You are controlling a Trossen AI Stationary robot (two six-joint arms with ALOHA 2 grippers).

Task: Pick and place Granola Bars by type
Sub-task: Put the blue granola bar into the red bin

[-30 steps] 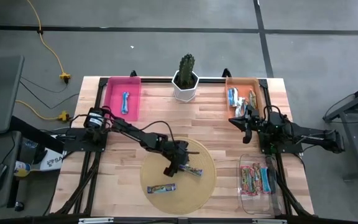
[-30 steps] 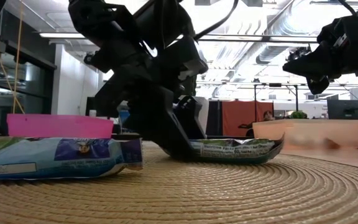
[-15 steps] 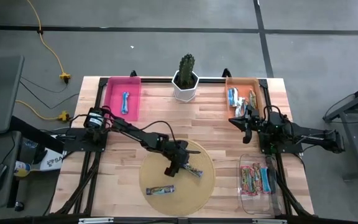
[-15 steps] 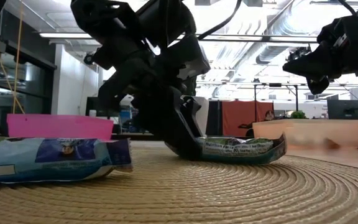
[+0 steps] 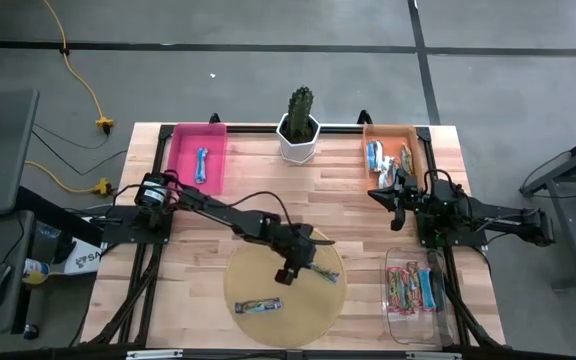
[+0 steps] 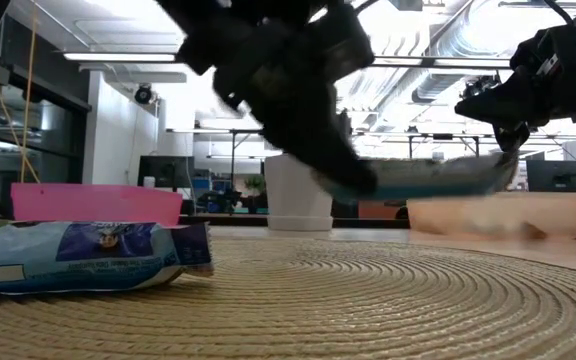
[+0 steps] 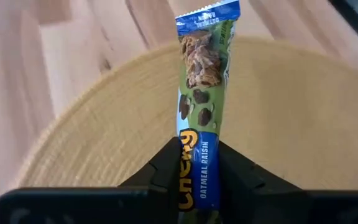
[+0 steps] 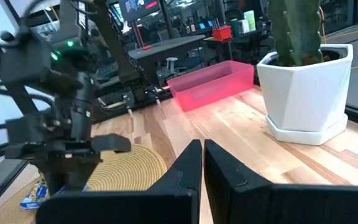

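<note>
The left gripper [image 5: 290, 270] hangs over the round woven mat [image 5: 258, 285] near the desk's [image 5: 348, 185] front edge, its fingers [image 7: 166, 171] pinching one end of a green-and-blue granola bar [image 7: 201, 93]. The bar is lifted clear of the mat in the low view and juts out roughly level, its long axis running away from the fingers toward the desk's right edge. A second bar [image 5: 259, 305] lies flat on the mat closer to the front edge, well apart from the held one. The right gripper [image 5: 396, 207] waits above the right side near the orange bin [image 5: 415, 140], fingers pressed together. The pink bin [image 5: 182, 140] stands at the back left corner, a potted cactus [image 5: 299, 120] mid-back, and a clear bin [image 5: 392, 318] at the front right corner.
</note>
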